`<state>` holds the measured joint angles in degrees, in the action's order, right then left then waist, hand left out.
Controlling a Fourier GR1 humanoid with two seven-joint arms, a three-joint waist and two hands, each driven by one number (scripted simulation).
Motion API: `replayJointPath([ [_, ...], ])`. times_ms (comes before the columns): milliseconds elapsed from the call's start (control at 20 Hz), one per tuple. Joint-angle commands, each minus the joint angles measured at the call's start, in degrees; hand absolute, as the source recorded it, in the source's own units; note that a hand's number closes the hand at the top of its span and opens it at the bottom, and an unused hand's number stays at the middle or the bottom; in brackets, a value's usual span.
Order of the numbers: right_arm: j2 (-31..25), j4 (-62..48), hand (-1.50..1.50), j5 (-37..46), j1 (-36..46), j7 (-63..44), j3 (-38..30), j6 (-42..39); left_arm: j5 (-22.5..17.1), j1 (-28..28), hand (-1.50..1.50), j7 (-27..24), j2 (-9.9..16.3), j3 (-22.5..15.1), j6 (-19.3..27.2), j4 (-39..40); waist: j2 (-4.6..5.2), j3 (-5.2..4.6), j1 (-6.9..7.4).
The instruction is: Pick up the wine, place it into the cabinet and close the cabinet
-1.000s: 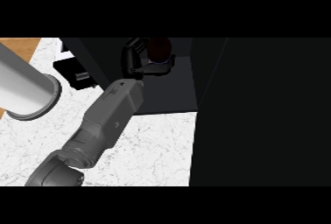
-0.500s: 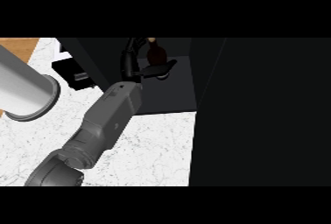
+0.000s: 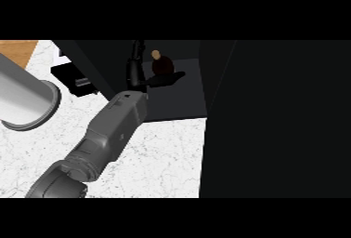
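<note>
Wine, a dark bottle with a pale top, stands inside the dark cabinet, between the fingers and thumb of the one hand that shows. That hand reaches into the cabinet, its fingers and thumb spread straight, holding nothing. Its grey forearm crosses the white marbled counter. Left of the forearm lies a grey cylinder.

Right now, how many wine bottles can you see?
1. The wine stands inside the dark cabinet, beside the hand. More could be hidden in the cabinet's dark interior.
</note>
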<state>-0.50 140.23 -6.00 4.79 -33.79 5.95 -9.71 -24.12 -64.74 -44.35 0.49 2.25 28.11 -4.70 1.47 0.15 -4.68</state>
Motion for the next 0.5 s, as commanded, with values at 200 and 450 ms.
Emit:
replayJointPath([
  [200,0.0,2.1,-1.5,-1.9,0.9,-2.4,0.7,0.3,-1.1,1.2,-1.5,-2.9,1.1,2.2,0.6,-0.5,0.55,-0.28,-0.39],
  [450,0.0,1.6,-1.5,-1.9,0.6,-0.9,-0.1,0.2,-0.2,2.3,-1.5,-3.6,0.2,1.8,-1.5,-0.3,0.24,-0.22,0.24],
])
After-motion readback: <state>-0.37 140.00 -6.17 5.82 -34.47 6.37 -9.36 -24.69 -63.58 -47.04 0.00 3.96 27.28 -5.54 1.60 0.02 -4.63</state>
